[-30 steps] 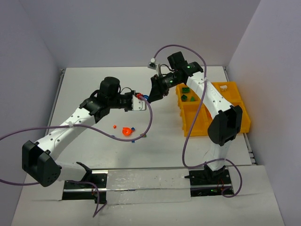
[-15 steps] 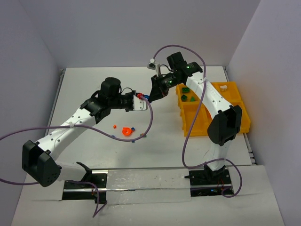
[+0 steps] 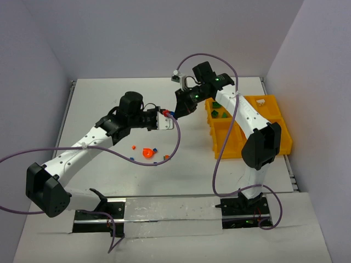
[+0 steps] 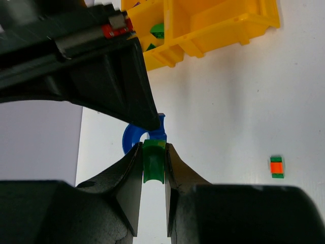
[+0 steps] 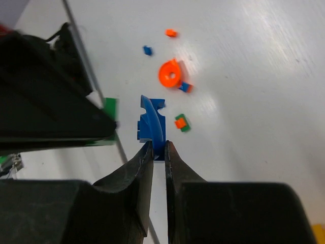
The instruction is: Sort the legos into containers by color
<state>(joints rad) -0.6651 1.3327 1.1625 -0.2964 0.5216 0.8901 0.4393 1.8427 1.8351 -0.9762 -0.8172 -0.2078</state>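
A green lego (image 4: 154,161) joined to a curved blue lego (image 5: 152,124) hangs in the air over the table's middle. My left gripper (image 4: 153,152) is shut on the green piece. From the other side my right gripper (image 5: 158,147) is shut on the blue piece (image 3: 171,114). The two grippers (image 3: 166,118) (image 3: 177,111) meet tip to tip in the top view. The yellow-orange tray of containers (image 3: 249,131) stands at the right, with green legos (image 3: 219,108) in its far-left compartment. On the table below lie an orange dish (image 3: 147,153) and small orange, blue and green bits.
A white piece (image 3: 262,101) lies in the tray's far right compartment. An orange-and-green bit (image 5: 180,122) and a blue-orange bit (image 5: 186,87) lie near the dish (image 5: 171,74). Purple cables loop from both arms. Grey walls close the table on three sides.
My right gripper's jaws have closed onto the blue lego. Both grippers have shifted slightly, still meeting at the joined pieces.
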